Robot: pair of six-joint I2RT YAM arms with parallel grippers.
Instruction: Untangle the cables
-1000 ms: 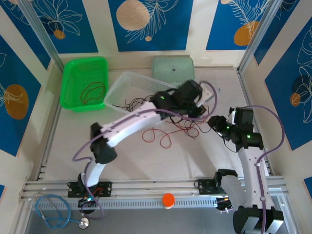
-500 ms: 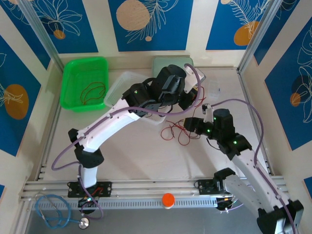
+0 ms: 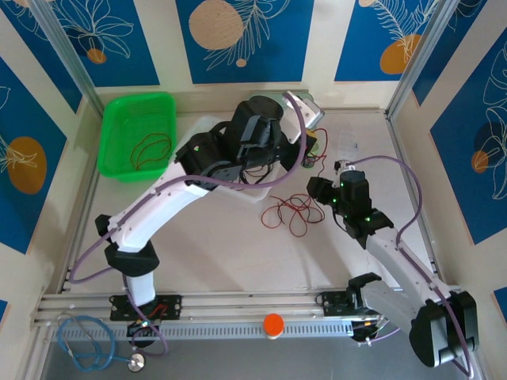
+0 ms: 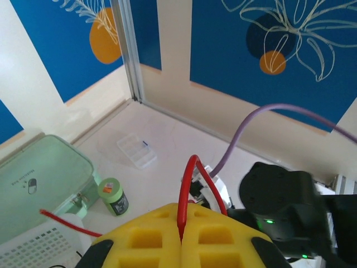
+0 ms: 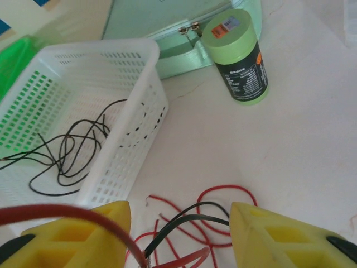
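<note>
Top view: left arm (image 3: 182, 194) stretched across the white basket (image 3: 188, 141); right gripper (image 3: 313, 192) low over the table (image 3: 238, 253); red wire (image 3: 289, 212) in loose loops just beside its fingers; more red wire lies in the green basket (image 3: 119, 127).

Left wrist: left gripper (image 4: 182, 218) clenched, yellow fingers (image 4: 145, 240) pinching the red wire, which arches up out of the seam; bottle (image 4: 113, 196) and mint case (image 4: 44, 173) to the fingers' left.

Right wrist: fingers (image 5: 273, 234) spread, grasping nothing; black wire (image 5: 184, 219) and red loops lie loose between them; more black wire coils in the white basket beyond the left finger; bottle beyond the right finger.
</note>
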